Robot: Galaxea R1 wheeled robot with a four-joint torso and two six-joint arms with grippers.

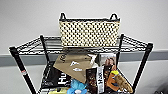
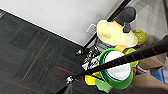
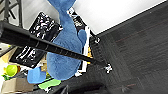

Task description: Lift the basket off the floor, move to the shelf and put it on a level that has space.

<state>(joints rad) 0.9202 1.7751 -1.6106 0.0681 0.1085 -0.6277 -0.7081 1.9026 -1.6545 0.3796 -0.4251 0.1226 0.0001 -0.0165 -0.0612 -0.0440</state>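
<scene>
While unheld, basket point(image 1: 89, 32) rests on level point(image 1: 135, 45).

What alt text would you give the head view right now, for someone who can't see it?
A cream woven wicker basket with a dark rim and two loop handles sits on the top wire tier of a black metal rack, against a pale wall. On the tier below lie a brown paper bag, dark printed packages and a blue plush toy.
</scene>
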